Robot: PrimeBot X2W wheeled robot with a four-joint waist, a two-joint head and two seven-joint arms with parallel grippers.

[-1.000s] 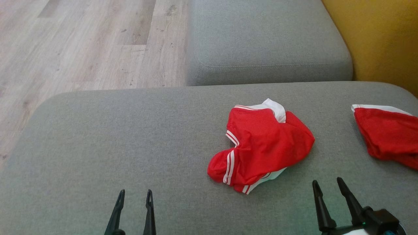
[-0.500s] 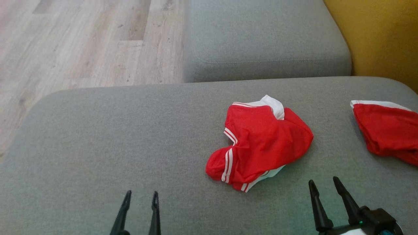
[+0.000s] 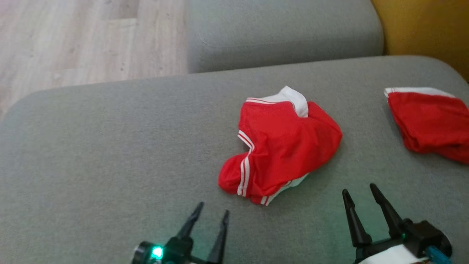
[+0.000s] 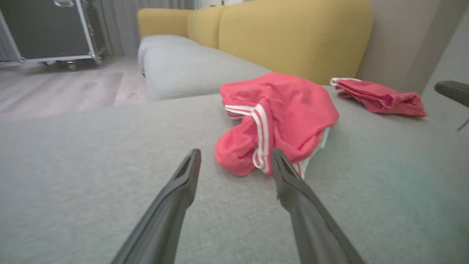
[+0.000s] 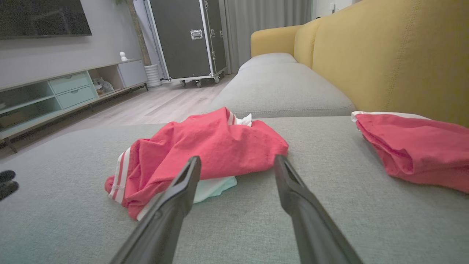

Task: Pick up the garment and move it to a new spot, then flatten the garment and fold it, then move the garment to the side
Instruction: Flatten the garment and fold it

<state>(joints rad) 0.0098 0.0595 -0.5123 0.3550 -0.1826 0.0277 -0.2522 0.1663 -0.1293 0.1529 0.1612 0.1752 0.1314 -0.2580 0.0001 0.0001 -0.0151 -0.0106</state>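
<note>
A crumpled red garment (image 3: 284, 146) with white stripes and white trim lies in a heap on the grey cushion (image 3: 110, 146), right of centre. It also lies ahead in the left wrist view (image 4: 278, 113) and the right wrist view (image 5: 205, 150). My left gripper (image 3: 213, 212) is open, low on the cushion, just short of the garment's near left lobe. Close by on the lower right my right gripper (image 3: 360, 191) stands open, near the garment's front edge. Neither gripper touches the cloth.
A second red garment (image 3: 428, 123) lies at the cushion's right edge, near the yellow backrest (image 3: 432, 29). Another grey cushion (image 3: 282, 33) sits beyond. Wooden floor (image 3: 73, 40) lies to the far left. A black flight case (image 5: 183, 36) and a TV cabinet (image 5: 55, 95) stand across the room.
The head camera has tilted, shifting the whole picture up and left. My left gripper has advanced to the right toward the garment's near lobe. The right gripper has barely moved.
</note>
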